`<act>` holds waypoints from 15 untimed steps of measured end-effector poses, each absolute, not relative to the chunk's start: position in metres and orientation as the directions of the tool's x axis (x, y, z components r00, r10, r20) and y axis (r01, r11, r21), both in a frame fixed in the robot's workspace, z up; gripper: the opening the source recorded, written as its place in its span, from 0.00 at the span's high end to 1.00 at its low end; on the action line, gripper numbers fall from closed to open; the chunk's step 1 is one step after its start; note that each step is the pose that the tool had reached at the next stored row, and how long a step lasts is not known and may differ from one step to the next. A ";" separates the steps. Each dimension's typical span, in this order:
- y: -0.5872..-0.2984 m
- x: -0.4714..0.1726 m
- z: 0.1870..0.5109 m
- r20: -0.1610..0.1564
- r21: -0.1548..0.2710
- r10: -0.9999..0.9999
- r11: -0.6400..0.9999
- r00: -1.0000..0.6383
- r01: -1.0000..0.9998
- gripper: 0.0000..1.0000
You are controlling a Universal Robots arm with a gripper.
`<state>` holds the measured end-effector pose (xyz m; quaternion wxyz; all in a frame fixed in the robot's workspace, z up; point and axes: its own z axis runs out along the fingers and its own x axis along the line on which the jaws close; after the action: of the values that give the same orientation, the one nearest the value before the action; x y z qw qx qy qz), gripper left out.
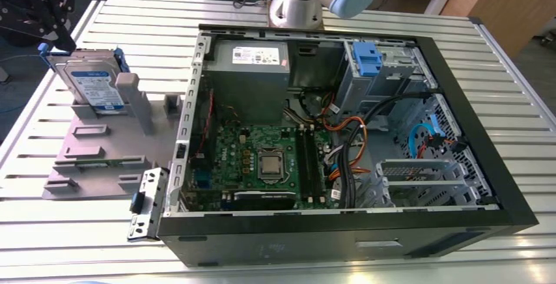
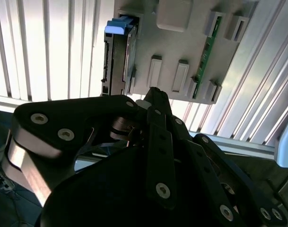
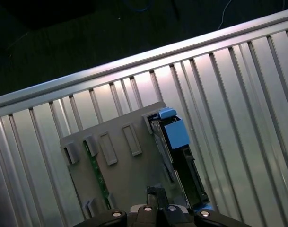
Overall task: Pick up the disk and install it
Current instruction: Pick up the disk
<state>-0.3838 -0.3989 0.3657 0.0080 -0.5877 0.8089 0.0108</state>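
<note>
Slatted metal table [image 1: 495, 69] carries everything. On it, an open computer case [image 1: 347, 238] lies on its side, spreading from the centre of the exterior view toward three o'clock, with its green motherboard [image 1: 260, 160] exposed. A grey fixture plate [image 1: 96, 147] sits just beside the case, at nine o'clock. The black gripper [image 2: 154, 92] hangs over the table edge near that plate, at about ten o'clock in the exterior view. Its jaws are clenched together on nothing, and it is apart from the disk [image 1: 91, 85]. The disk stands on edge in a slot of the plate, toward ten o'clock, not yet in the case. Its blue-and-white label faces outward, and blue rails run along its edges. A thin green circuit strip [image 2: 207, 56] rests in another slot of the plate.
</note>
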 end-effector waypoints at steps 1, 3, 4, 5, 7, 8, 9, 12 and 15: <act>-0.399 -0.384 0.366 -0.026 0.008 -0.952 0.306 -0.307 -0.952 0.89; -0.399 -0.384 0.366 -0.026 0.008 -0.953 0.302 -0.302 -0.953 0.89; -0.399 -0.384 0.366 -0.025 0.008 -0.954 0.299 -0.300 -0.954 0.89; -0.399 -0.384 0.366 -0.025 0.008 -0.954 0.297 -0.297 -0.955 0.89; -0.399 -0.384 0.366 -0.025 0.008 -0.956 0.293 -0.293 -0.956 0.89; -0.399 -0.384 0.366 -0.025 0.008 -0.956 0.291 -0.291 -0.957 0.89; -0.399 -0.384 0.366 -0.025 0.008 -0.957 0.289 -0.289 -0.957 0.89; -0.399 -0.384 0.366 -0.025 0.008 -0.959 0.282 -0.283 -0.959 0.89; -0.399 -0.384 0.366 -0.025 0.008 -0.961 0.276 -0.276 -0.961 0.89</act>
<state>-0.3838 -0.3989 0.3657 0.0077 -0.6014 0.7988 0.0107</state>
